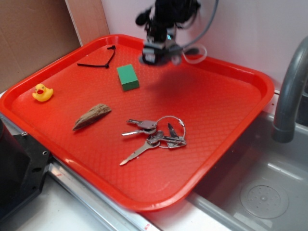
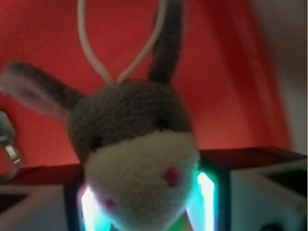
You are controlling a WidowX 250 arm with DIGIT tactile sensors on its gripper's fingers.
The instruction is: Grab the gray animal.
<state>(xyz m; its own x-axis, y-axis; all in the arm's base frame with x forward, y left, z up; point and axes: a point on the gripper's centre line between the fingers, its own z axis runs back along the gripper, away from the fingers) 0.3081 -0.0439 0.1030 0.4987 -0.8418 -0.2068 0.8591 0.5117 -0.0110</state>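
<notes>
The gray animal (image 2: 130, 120) fills the wrist view: a gray plush head with long ears, a whitish muzzle with pink dots, and a white cord loop (image 2: 91, 48) on top. Its muzzle sits between the two lit pads of my gripper (image 2: 144, 204), which is shut on it. In the exterior view my gripper (image 1: 156, 54) is blurred at the far side of the red tray (image 1: 250, 77), just above its surface. A bit of the gray animal (image 1: 175, 57) and its cord loop (image 1: 196, 54) stick out to the right.
On the tray lie a green block (image 1: 127, 77), a black zip tie (image 1: 98, 60), a yellow rubber duck (image 1: 42, 92), a piece of wood (image 1: 91, 116) and a bunch of keys (image 1: 156, 134). A gray faucet (image 1: 291, 91) and sink (image 1: 250, 192) are at the right.
</notes>
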